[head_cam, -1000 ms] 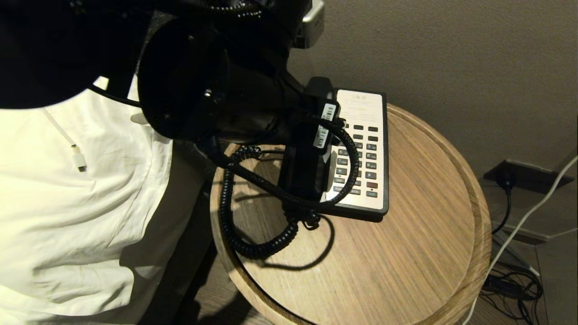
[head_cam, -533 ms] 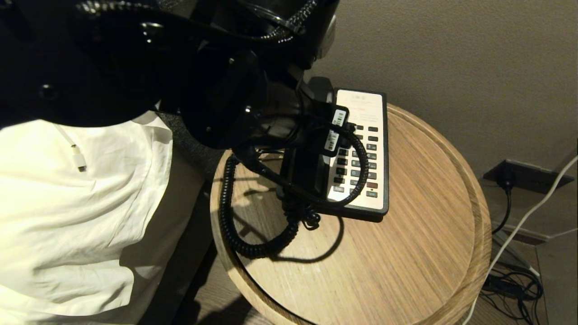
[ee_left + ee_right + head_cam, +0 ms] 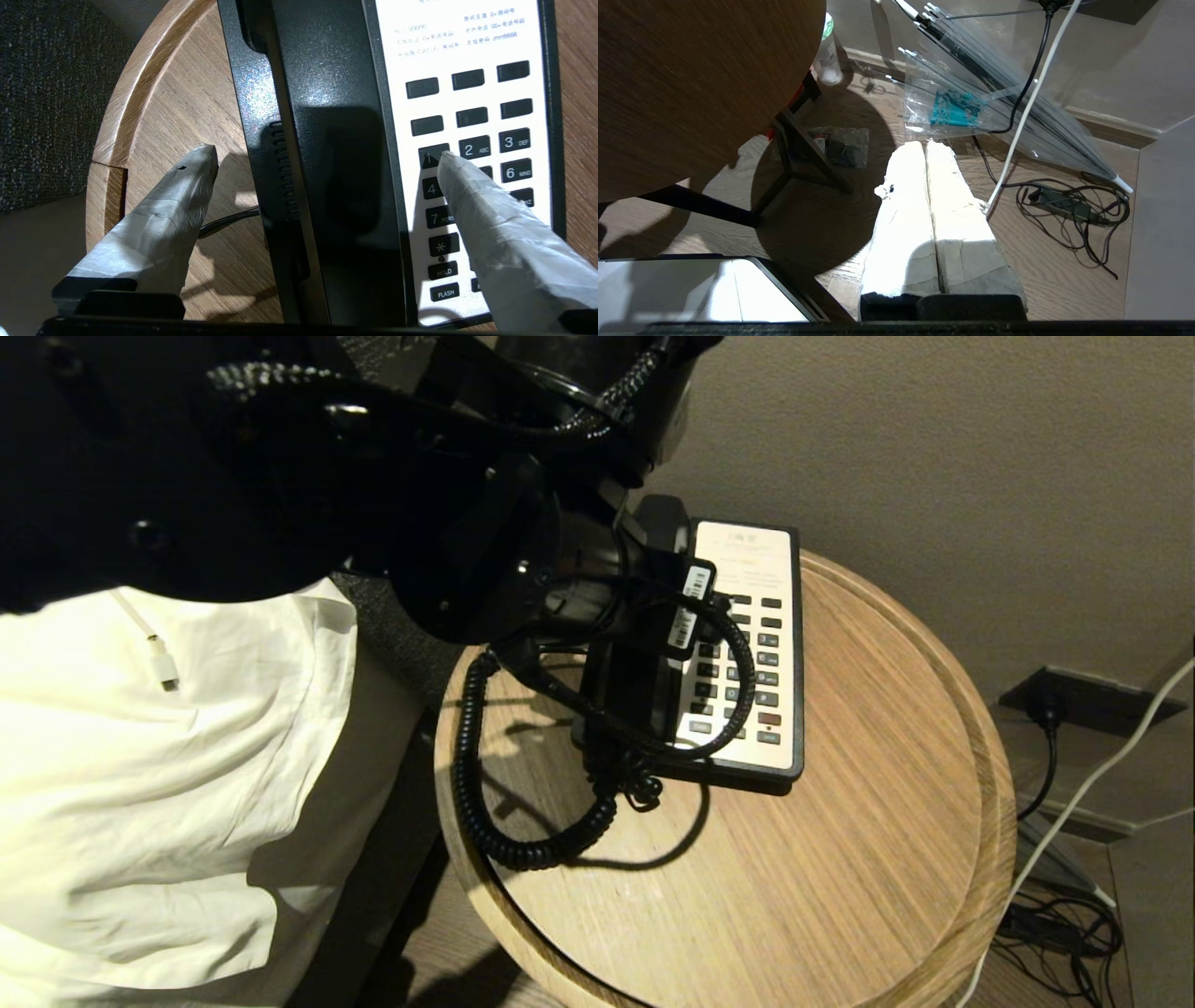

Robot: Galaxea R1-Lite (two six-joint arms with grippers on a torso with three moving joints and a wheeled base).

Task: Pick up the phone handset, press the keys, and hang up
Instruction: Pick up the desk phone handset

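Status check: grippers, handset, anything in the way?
Left gripper open, straddling handset, one finger over the keys. Handset in its cradle, not gripped. Right gripper shut, parked low over the floor. Nothing in the way.

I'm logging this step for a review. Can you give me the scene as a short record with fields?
surface: round wooden table
phone handset: lying in its cradle on the phone base, not lifted
keys: dark buttons on a white faceplate beside the handset
left end effector: open, fingers astride the handset, one tip over the 1 key
right end effector: shut, parked low beside the table, above the floor
coiled cord: looped on the table
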